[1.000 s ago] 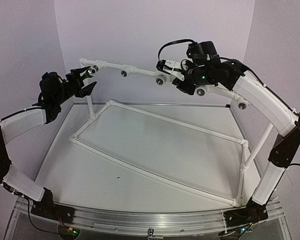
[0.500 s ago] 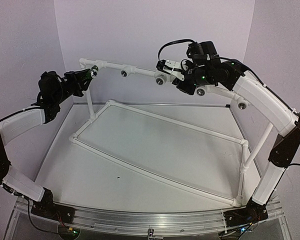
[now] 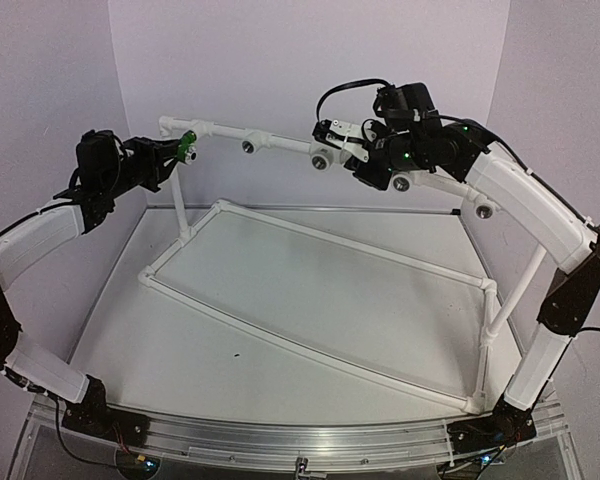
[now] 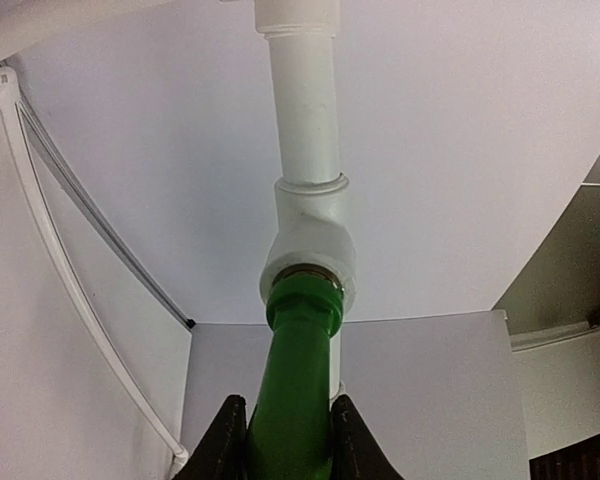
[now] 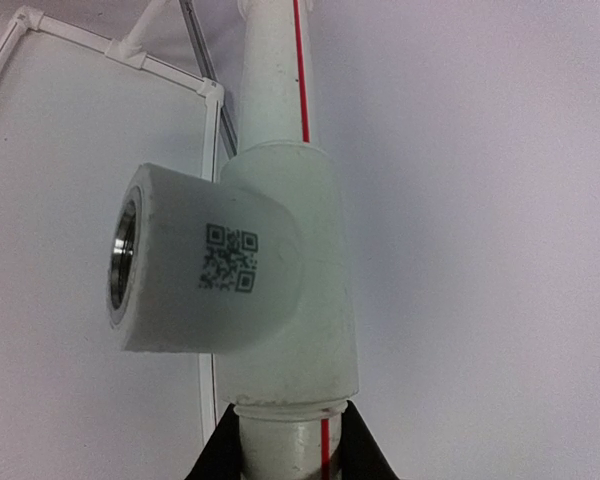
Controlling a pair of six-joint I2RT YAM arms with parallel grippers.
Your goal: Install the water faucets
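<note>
A green water faucet (image 3: 188, 141) sticks out of the leftmost white tee (image 3: 193, 130) on the raised pipe rail. My left gripper (image 3: 170, 152) is shut on it. In the left wrist view the faucet's green body (image 4: 298, 380) runs up between the black fingers (image 4: 223, 445) into the tee's metal-ringed socket (image 4: 310, 265). My right gripper (image 3: 343, 146) is shut on the white pipe (image 5: 280, 445) just behind another tee (image 5: 250, 280), whose dark socket (image 5: 123, 262) is empty.
A rectangular white pipe frame (image 3: 310, 300) lies on the table, with uprights carrying the rail. Further empty tee sockets sit on the rail (image 3: 248, 147), (image 3: 402, 183), (image 3: 485, 211). Purple walls close in behind and at both sides.
The left gripper, open a second ago around the leftmost tee's fitting, has shut on the faucet. The left wrist has drawn back leftward and the faucet's green body now shows. The right arm has not moved.
</note>
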